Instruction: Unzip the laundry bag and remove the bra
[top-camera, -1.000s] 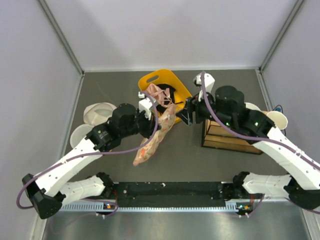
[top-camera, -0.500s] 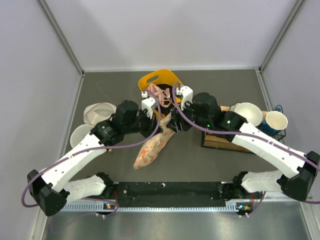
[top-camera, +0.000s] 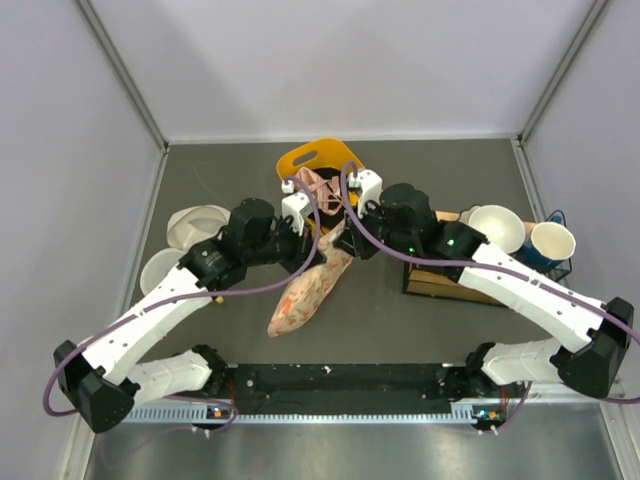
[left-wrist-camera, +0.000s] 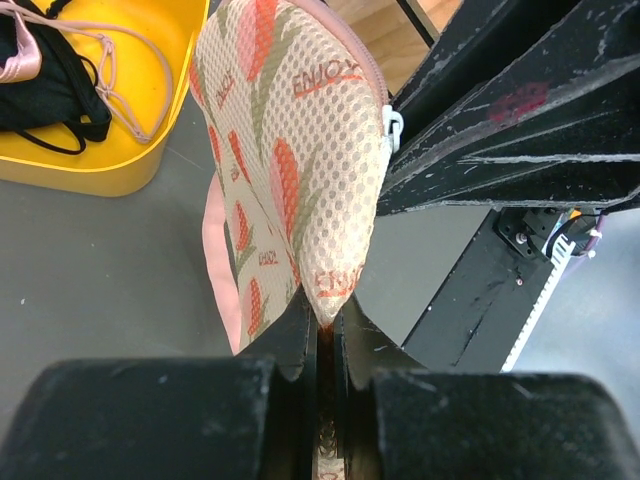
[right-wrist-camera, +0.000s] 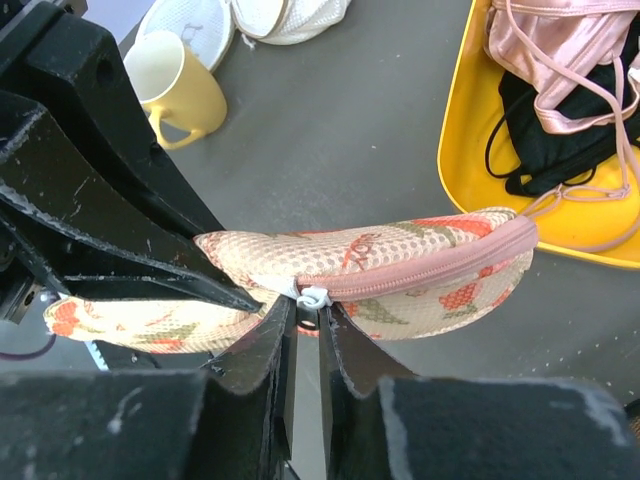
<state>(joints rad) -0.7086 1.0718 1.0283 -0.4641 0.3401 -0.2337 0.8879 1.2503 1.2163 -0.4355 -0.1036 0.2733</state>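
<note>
Left claw (left-wrist-camera: 322, 325) is clamped tight on one end of the laundry bag (left-wrist-camera: 300, 170), holding it mid-bench, just near of the yellow basket (left-wrist-camera: 90, 170). Right claw (right-wrist-camera: 308, 318) pinches the white zip pull (right-wrist-camera: 313, 296). The zip looks closed; unzipping and the bra are left.

1. Left arm (top-camera: 150, 310) and right arm (top-camera: 530, 290): white shells, black joints.
2. A purple cable (top-camera: 240, 293) loops along each arm.
3. Bases (top-camera: 205, 365): black and blocky.
4. Left gripper (left-wrist-camera: 322, 325): matte black, with flat tapered fingers (left-wrist-camera: 295, 335).
5. Right gripper (right-wrist-camera: 308, 318): black, its fingers edged with pale scratches.
6. In the left wrist view, the right gripper's scuffed side carries a faded red mark (left-wrist-camera: 520, 100).
</note>
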